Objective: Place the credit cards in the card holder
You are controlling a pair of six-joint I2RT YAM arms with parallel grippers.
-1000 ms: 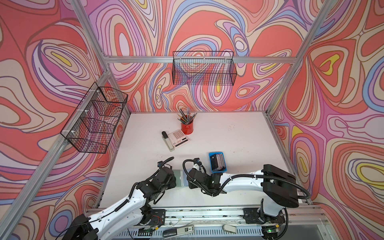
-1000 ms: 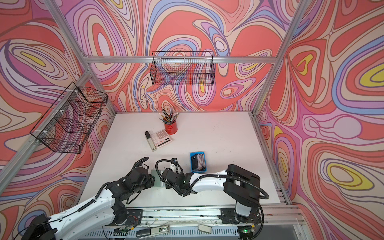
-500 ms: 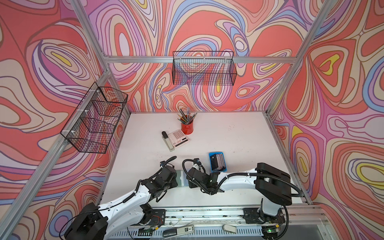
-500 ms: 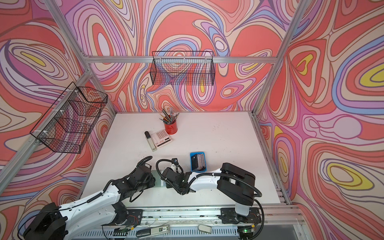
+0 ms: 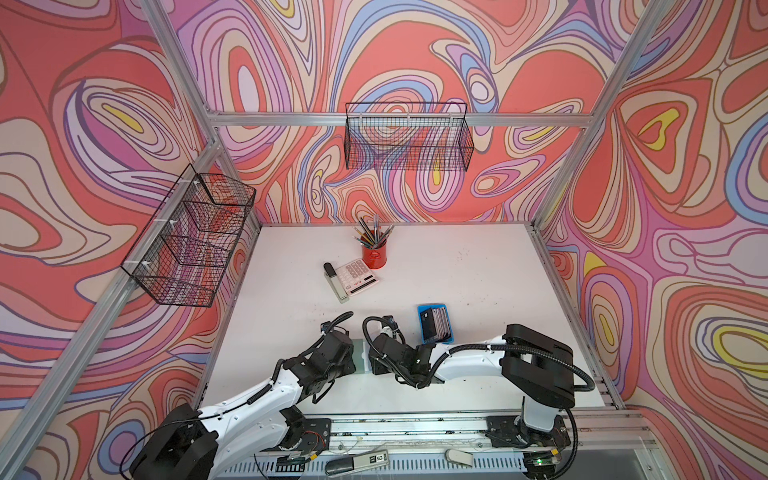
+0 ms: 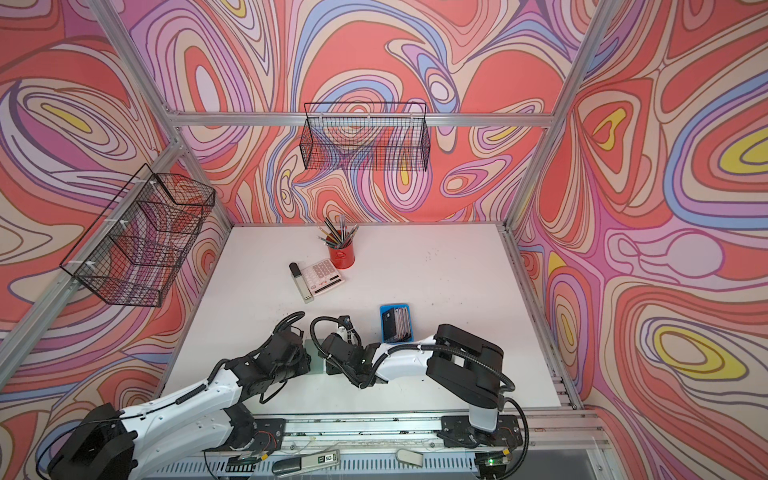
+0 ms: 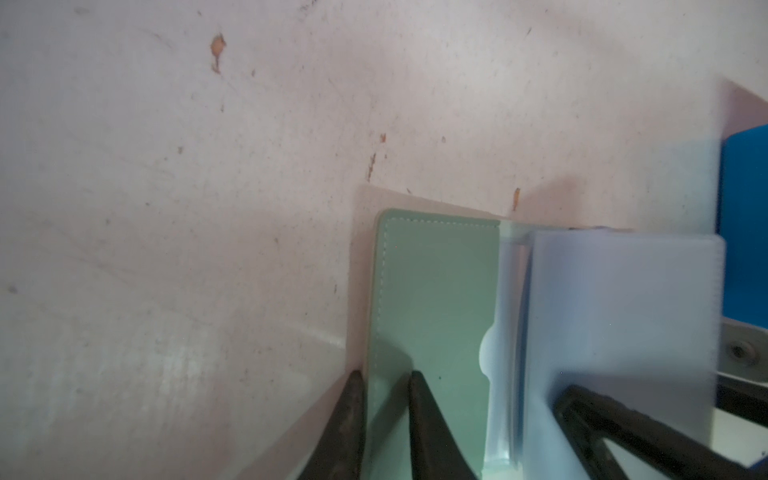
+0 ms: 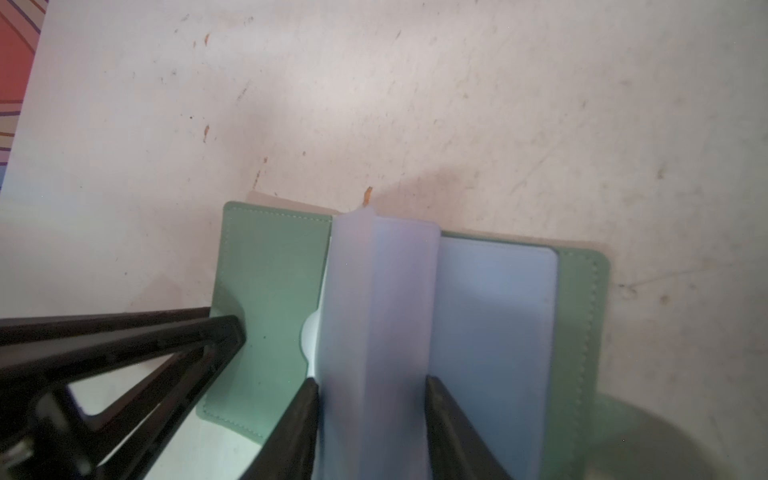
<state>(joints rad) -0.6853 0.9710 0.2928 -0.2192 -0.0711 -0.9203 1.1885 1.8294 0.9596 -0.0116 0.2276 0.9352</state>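
The sage-green card holder (image 8: 270, 270) lies open on the white table, and in both top views only a sliver of it (image 5: 360, 353) (image 6: 313, 353) shows between the two wrists. My left gripper (image 7: 384, 376) is shut on the edge of its left cover (image 7: 436, 291). My right gripper (image 8: 371, 379) is still closing round the upright bundle of clear sleeves (image 8: 382, 299). The credit cards (image 5: 436, 323) (image 6: 398, 324) lie stacked in the blue tray (image 5: 421, 332), just beyond the right wrist. No card is in either gripper.
A calculator (image 5: 357, 276), a white stapler-like bar (image 5: 335, 281) and a red pencil cup (image 5: 374, 257) stand further back. Wire baskets (image 5: 409, 141) hang on the back and left walls. The table's front edge and the rail lie close behind both arms.
The left jaws have closed onto the cover's edge. The right jaws have narrowed round the sleeves. Both arms stayed nearly in place at the card holder.
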